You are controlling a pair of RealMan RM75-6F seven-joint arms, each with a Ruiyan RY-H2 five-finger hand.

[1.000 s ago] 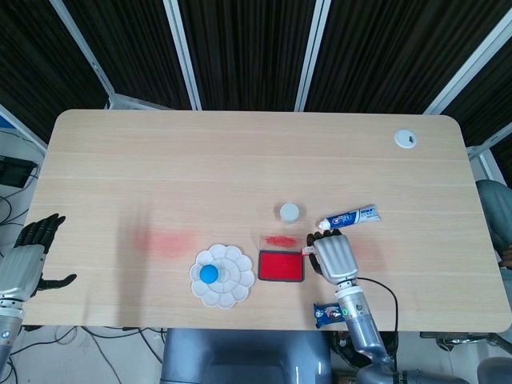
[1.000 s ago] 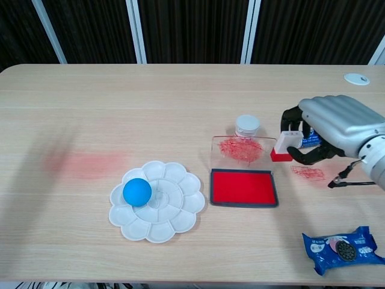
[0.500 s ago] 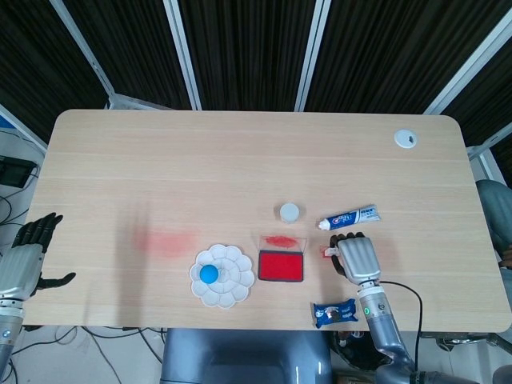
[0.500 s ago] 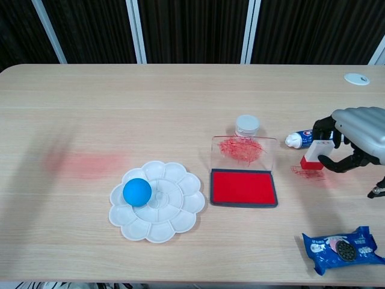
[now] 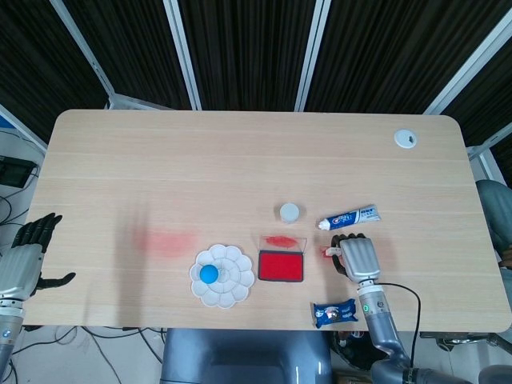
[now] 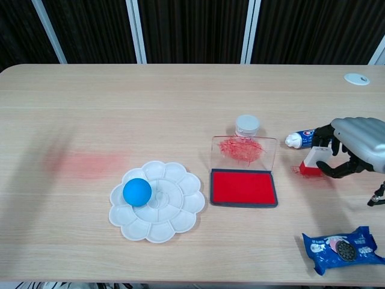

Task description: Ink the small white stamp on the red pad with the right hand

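Observation:
The red ink pad (image 5: pixel 281 266) (image 6: pixel 243 187) lies open near the table's front, its clear ink-smeared lid (image 6: pixel 243 149) folded back behind it. The small white stamp (image 6: pixel 312 160) (image 5: pixel 327 252), red at its base, stands tilted on a red smudge on the table to the right of the pad. My right hand (image 6: pixel 355 143) (image 5: pixel 358 258) grips it from the right, fingers curled around it. My left hand (image 5: pixel 28 254) hangs off the table's left front edge, fingers apart and holding nothing.
A white flower palette (image 6: pixel 157 200) with a blue ball (image 6: pixel 137 191) sits left of the pad. Behind the pad stands a small white jar (image 6: pixel 247 125). A toothpaste tube (image 5: pixel 350 216) lies behind my right hand, a blue cookie packet (image 6: pixel 342 248) in front. A red stain (image 6: pixel 84 162) marks the left.
My right hand carried the stamp to the right, away from the pad's far right corner, and lowered it onto the red smudge on the table. The left hand stayed still.

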